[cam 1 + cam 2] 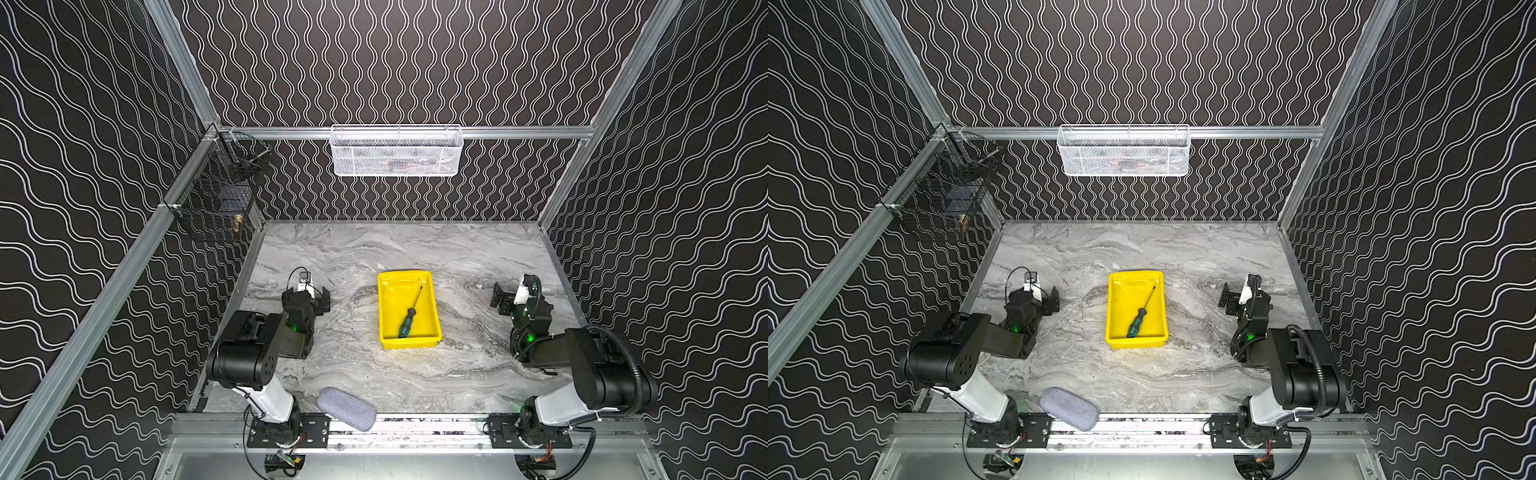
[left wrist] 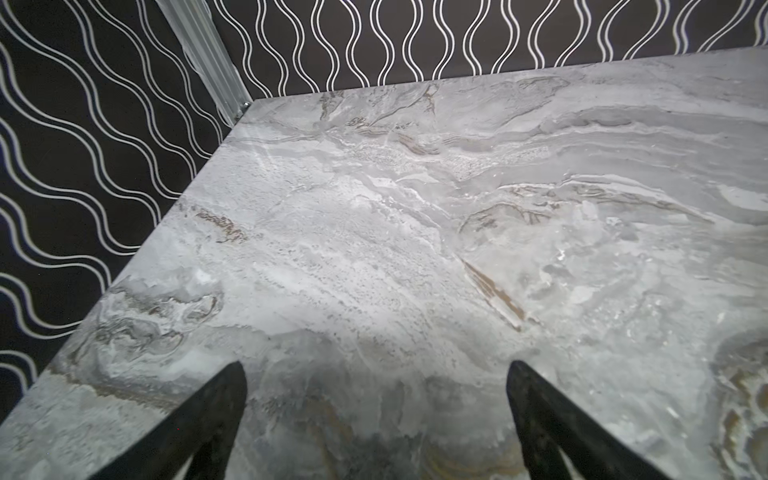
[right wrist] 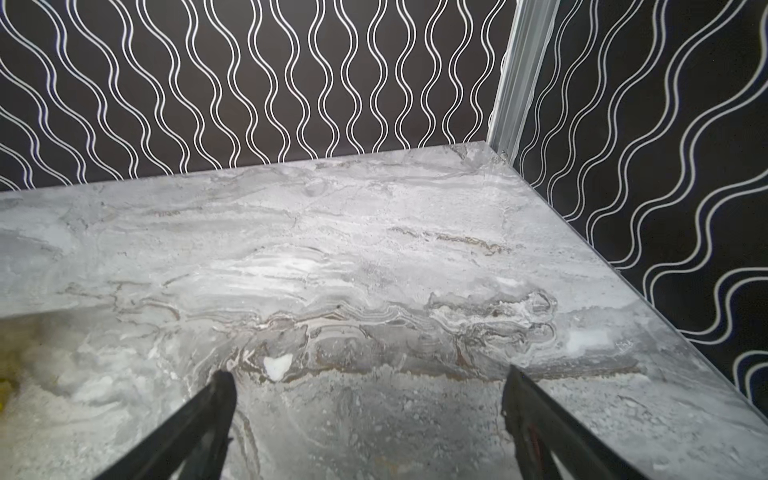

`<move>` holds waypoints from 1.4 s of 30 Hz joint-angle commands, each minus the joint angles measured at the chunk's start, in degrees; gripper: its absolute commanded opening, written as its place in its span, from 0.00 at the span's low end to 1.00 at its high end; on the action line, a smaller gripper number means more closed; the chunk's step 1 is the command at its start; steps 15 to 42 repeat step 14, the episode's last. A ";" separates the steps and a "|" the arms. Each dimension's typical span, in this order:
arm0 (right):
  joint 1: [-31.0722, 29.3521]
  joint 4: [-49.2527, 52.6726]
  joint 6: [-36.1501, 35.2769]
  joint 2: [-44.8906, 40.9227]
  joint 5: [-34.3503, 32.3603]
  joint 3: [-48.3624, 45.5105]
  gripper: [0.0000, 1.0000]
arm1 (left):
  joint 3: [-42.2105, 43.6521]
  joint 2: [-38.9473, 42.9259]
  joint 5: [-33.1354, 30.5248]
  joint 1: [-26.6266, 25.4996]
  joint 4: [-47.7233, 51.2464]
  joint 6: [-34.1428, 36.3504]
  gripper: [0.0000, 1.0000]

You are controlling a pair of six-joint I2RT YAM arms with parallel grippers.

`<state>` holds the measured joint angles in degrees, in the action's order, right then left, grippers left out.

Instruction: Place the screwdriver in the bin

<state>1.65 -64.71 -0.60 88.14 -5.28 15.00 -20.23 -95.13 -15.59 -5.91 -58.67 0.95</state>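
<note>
Screwdriver [image 1: 411, 312] lies diagonally in bin [image 1: 390, 305]; left fingers [image 2: 199, 419] apart, right fingers [image 3: 195, 424] apart, both above marble tabletop [image 2: 374, 208].

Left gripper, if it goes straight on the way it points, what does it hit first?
Probably bare table: nothing lies ahead of the left gripper's open fingers. Beyond stands the back wall; depth is unclear.

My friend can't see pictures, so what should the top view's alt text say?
A green-handled screwdriver lies slanted inside the yellow bin at the middle of a marble table. The left gripper and right gripper sit apart from it on either side, holding nothing.
</note>
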 commanded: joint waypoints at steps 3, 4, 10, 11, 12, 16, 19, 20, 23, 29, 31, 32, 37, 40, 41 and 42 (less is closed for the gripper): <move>0.02 -1.74 0.51 -0.25 -0.36 0.30 1.00 | 0.15 -0.16 -1.57 0.02 -2.95 1.14 0.99; 0.02 -2.60 0.43 0.03 -0.27 0.08 1.00 | 0.15 -0.23 -1.64 0.02 -3.11 1.26 0.99; 0.09 -2.65 0.51 0.51 0.27 0.50 1.00 | 0.28 -0.18 -1.71 0.02 -3.22 1.26 0.99; 0.17 -2.11 0.60 0.45 0.48 0.76 1.00 | 0.15 -0.03 -1.72 0.08 -2.69 1.17 0.99; 0.40 -1.67 0.73 0.46 0.90 0.86 1.00 | 0.25 -0.18 -1.72 0.02 -3.22 1.27 0.99; 0.63 -2.18 0.72 0.28 1.13 0.50 1.00 | 0.13 -0.05 -1.78 0.02 -2.93 1.18 0.99; 0.63 -2.18 0.72 0.28 1.13 0.50 1.00 | 0.13 -0.05 -1.78 0.02 -2.93 1.18 0.99; 0.63 -2.18 0.72 0.28 1.13 0.50 1.00 | 0.13 -0.05 -1.78 0.02 -2.93 1.18 0.99; 0.63 -2.18 0.72 0.28 1.13 0.50 1.00 | 0.13 -0.05 -1.78 0.02 -2.93 1.18 0.99; 0.63 -2.18 0.72 0.28 1.13 0.50 1.00 | 0.13 -0.05 -1.78 0.02 -2.93 1.18 0.99; 0.63 -2.18 0.72 0.28 1.13 0.50 1.00 | 0.13 -0.05 -1.78 0.02 -2.93 1.18 0.99; 0.63 -2.18 0.72 0.28 1.13 0.50 1.00 | 0.13 -0.05 -1.78 0.02 -2.93 1.18 0.99; 0.63 -2.18 0.72 0.28 1.13 0.50 1.00 | 0.13 -0.05 -1.78 0.02 -2.93 1.18 0.99; 0.63 -2.18 0.72 0.28 1.13 0.50 1.00 | 0.13 -0.05 -1.78 0.02 -2.93 1.18 0.99; 0.63 -2.18 0.72 0.28 1.13 0.50 1.00 | 0.13 -0.05 -1.78 0.02 -2.93 1.18 0.99; 0.63 -2.18 0.72 0.28 1.13 0.50 1.00 | 0.13 -0.05 -1.78 0.02 -2.93 1.18 0.99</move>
